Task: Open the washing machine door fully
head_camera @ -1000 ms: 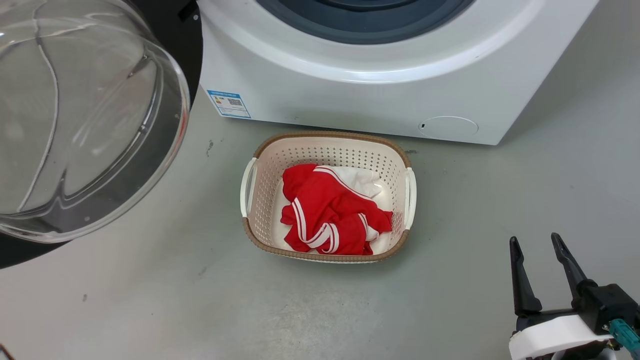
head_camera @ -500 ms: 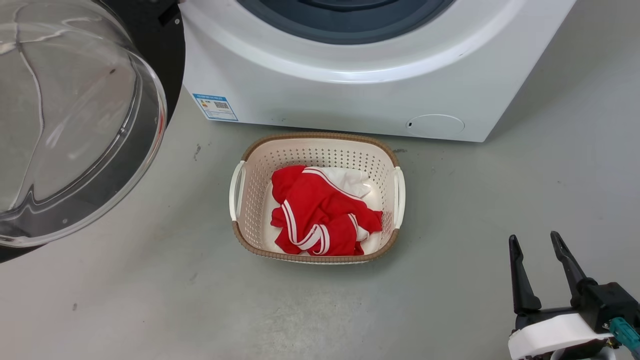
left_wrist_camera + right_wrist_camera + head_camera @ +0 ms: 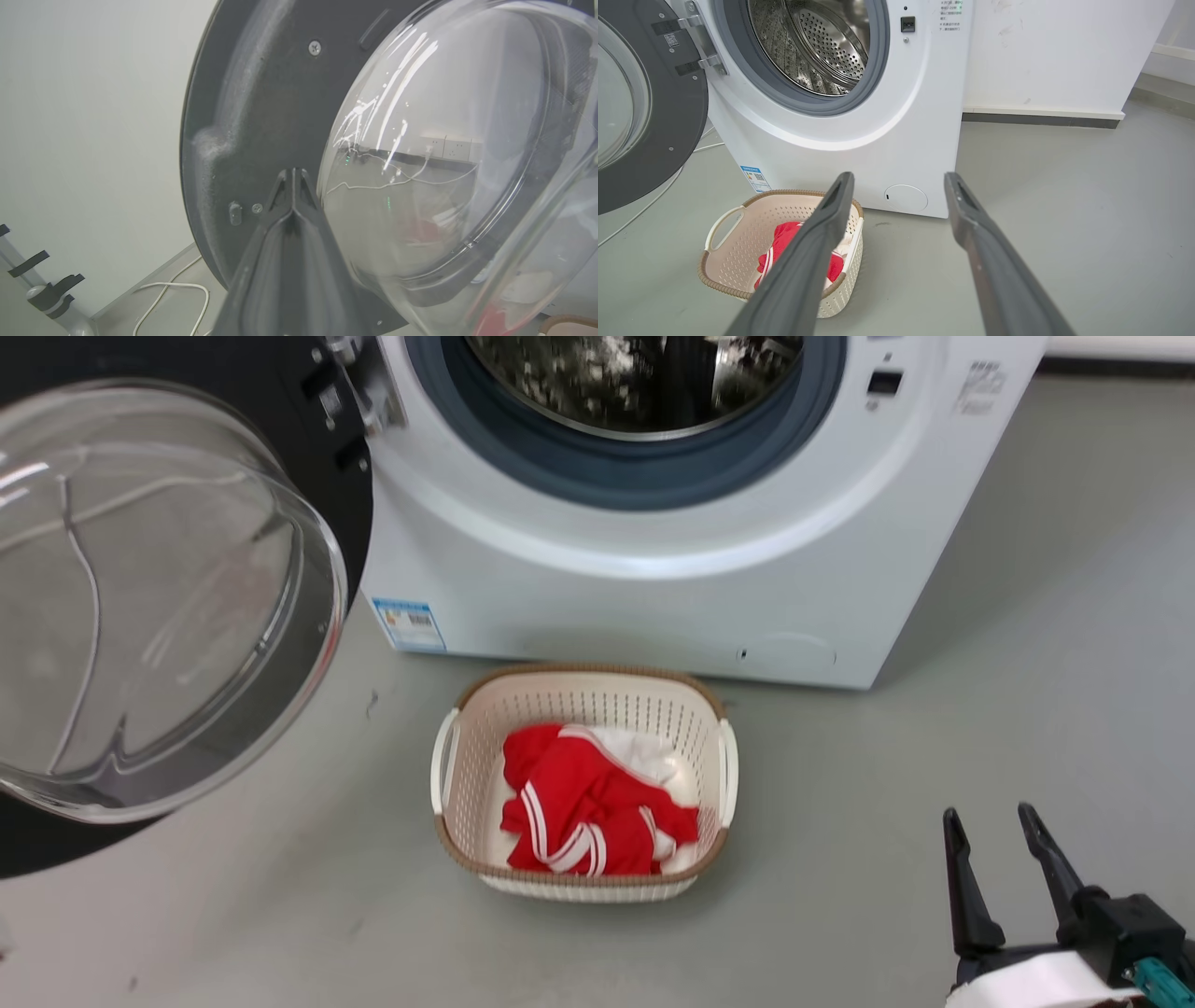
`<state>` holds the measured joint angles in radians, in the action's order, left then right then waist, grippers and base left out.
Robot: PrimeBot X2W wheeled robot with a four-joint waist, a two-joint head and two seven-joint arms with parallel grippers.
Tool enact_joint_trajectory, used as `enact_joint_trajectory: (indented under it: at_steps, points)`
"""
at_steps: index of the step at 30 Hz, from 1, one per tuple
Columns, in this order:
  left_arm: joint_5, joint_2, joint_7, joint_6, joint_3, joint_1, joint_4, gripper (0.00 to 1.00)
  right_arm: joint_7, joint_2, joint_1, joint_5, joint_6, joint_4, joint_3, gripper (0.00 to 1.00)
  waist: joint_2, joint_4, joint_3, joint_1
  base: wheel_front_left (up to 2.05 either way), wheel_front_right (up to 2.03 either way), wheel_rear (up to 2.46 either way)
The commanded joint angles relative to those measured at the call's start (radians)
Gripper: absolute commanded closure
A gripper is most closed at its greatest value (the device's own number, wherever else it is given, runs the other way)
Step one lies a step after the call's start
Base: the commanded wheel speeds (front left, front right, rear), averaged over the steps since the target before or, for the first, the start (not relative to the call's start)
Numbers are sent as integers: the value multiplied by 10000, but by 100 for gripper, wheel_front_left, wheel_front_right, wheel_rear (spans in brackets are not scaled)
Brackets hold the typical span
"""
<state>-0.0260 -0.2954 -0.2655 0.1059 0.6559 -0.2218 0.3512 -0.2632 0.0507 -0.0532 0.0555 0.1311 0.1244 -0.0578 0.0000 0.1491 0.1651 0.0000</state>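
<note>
The white washing machine [image 3: 653, 607] stands at the back, its steel drum [image 3: 635, 378] uncovered. The washing machine door [image 3: 168, 597] is swung out to the left on its metal hinge [image 3: 359, 383], glass bowl facing me. In the left wrist view my left gripper [image 3: 293, 171] is shut with nothing in it, tips close to the door's black inner face [image 3: 261, 102] beside the glass bowl [image 3: 434, 140]; contact cannot be told. My right gripper [image 3: 990, 817] is open and holds nothing, low at the right over the floor. In the right wrist view the right gripper [image 3: 899, 179] points at the washing machine [image 3: 924, 116] and door [image 3: 677, 116].
A cream laundry basket [image 3: 579, 670] with red and white clothes [image 3: 579, 803] sits on the grey floor just before the machine. A white cable [image 3: 173, 287] lies on the floor beyond the door. A wall with a dark baseboard [image 3: 1041, 116] runs to the machine's right.
The head camera has tilted up: the whole picture has slid down and the drum opening has come into view. The door stands about the same against the machine. The right gripper stays open.
</note>
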Motion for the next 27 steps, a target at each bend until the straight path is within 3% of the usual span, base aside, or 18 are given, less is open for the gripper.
enact_joint_trajectory:
  at_steps: [1, 12, 18, 19, 20, 21, 27]
  points:
    - [92, 177, 20, 56, -173, 290, -316, 100, -20, -14, -177, 54, -6, -66, -10, 0, 0, -56, -588, 0, 0, 0, 0]
    - [768, 1950, 20, 92, -2601, 2140, -3254, 100, -20, -14, -918, 169, -6, -482, 22, 0, 0, -282, -1746, 0, 0, 0, 0]
    - [731, 2338, 21, -261, -4004, 2986, -4205, 100, -20, -14, -978, 385, -6, -998, 66, 0, 0, -790, -1921, 0, 0, 0, 0]
    - [661, 2365, 20, -313, -4205, 3066, -4282, 87, -20, -13, -1013, 425, -6, -1108, 69, 0, 0, -865, -1942, 0, 0, 0, 0]
    - [586, 2386, 20, -364, -4400, 3146, -4332, 9, -20, -14, -1050, 419, -6, -1227, 92, 0, 0, -945, -1955, 0, 0, 0, 0]
    - [575, 2407, 20, -403, -4622, 3199, -4437, 0, -20, -13, -1081, 422, -6, -1363, 84, 0, 0, -1025, -1961, 0, 0, 0, 0]
    - [307, 2445, 20, -886, -5980, 3719, -4285, 0, -20, -13, -1245, 536, -6, -1962, 146, 0, 0, -1634, -1913, 0, 0, 0, 0]
